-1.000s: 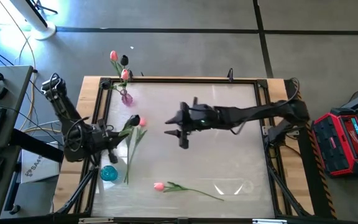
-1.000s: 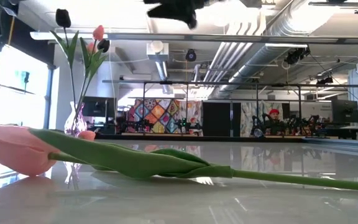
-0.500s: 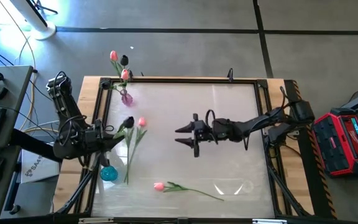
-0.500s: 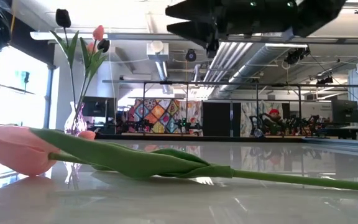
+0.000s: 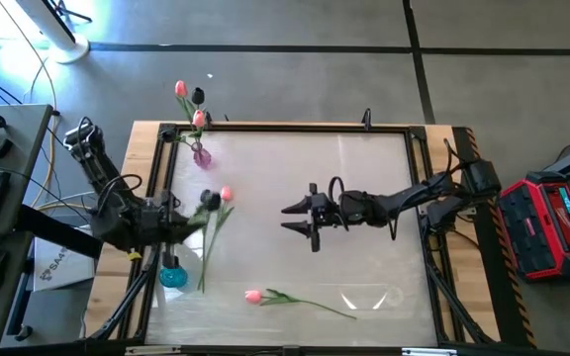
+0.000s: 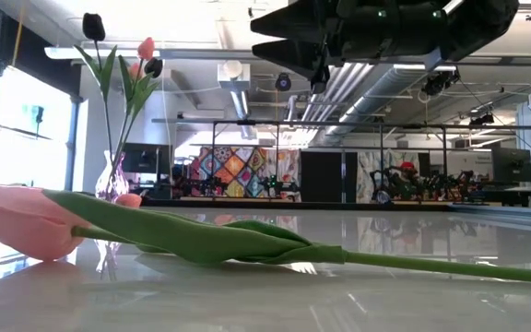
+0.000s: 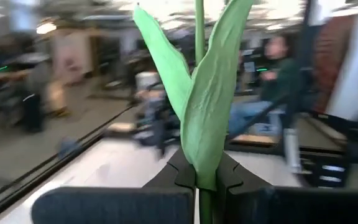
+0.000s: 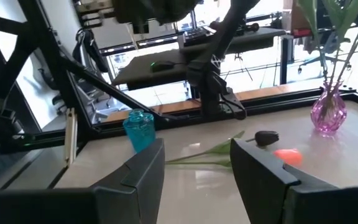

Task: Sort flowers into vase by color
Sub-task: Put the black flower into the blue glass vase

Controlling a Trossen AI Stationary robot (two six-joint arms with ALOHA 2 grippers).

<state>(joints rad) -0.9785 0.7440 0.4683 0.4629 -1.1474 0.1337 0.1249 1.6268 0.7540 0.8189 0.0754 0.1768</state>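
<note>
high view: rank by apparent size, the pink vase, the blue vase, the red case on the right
1. red case, clearly largest.
2. blue vase.
3. pink vase, slightly smaller-looking, but close enough that I wouldn't rank these two firmly.

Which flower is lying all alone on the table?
The pink tulip near the table's front edge; it lies flat by itself, while the others stand in the purple vase or sit by the left gripper.

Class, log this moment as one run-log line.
left gripper: shut on dark tulip stem | right gripper: open, mid-table | blue vase: empty | pink tulip: lying on table
</note>
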